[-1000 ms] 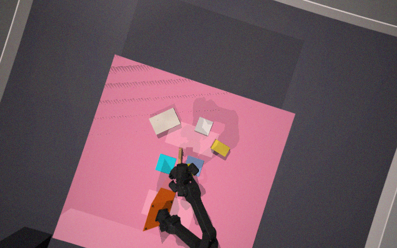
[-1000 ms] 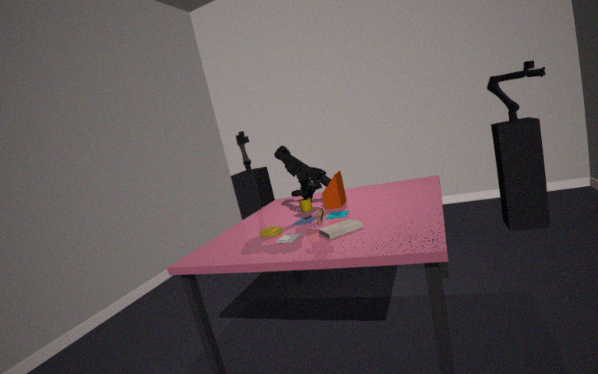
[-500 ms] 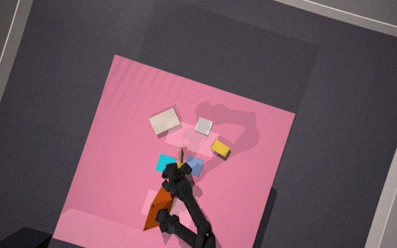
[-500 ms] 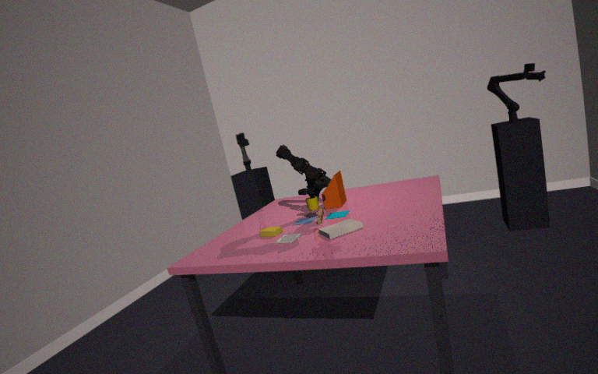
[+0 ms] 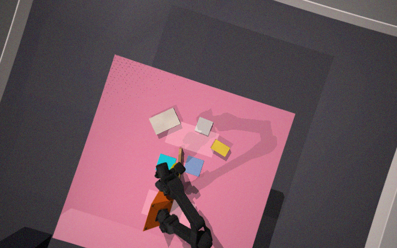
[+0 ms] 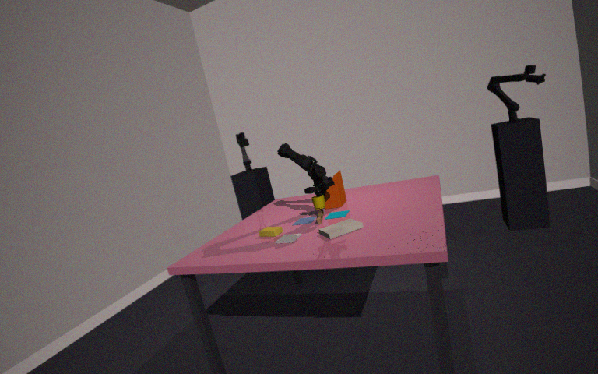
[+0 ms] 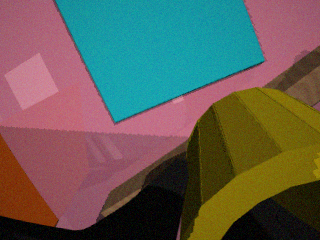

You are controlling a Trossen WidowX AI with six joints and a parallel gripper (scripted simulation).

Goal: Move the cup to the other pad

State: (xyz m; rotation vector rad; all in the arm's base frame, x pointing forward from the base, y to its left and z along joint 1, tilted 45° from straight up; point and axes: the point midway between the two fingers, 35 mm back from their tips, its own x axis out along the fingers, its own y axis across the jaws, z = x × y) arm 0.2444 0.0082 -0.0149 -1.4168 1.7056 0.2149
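Observation:
My gripper (image 6: 318,195) is shut on the yellow cup (image 5: 173,166) (image 6: 318,202) (image 7: 250,145), which hangs above the table, roughly upright. The cup is over or close to the wooden bar (image 5: 180,155) (image 6: 319,217) (image 7: 306,85) that stands between the two pads. The cyan pad (image 5: 166,159) (image 6: 337,214) (image 7: 165,50) is bare where it shows; the arm hides part of it in the top view. The blue pad (image 5: 194,166) (image 6: 304,220) is bare, on the bar's other side. The marbles cannot be made out; the cup's inside is mostly out of view.
An orange wedge-shaped block (image 5: 161,201) (image 6: 337,192) (image 7: 20,190) stands near the arm, on the near side of the cyan pad. A cream box (image 5: 164,121) (image 6: 341,228), a light grey tile (image 5: 203,126) (image 6: 288,238) and a yellow block (image 5: 220,148) (image 6: 270,231) lie on the pads' far side from the arm.

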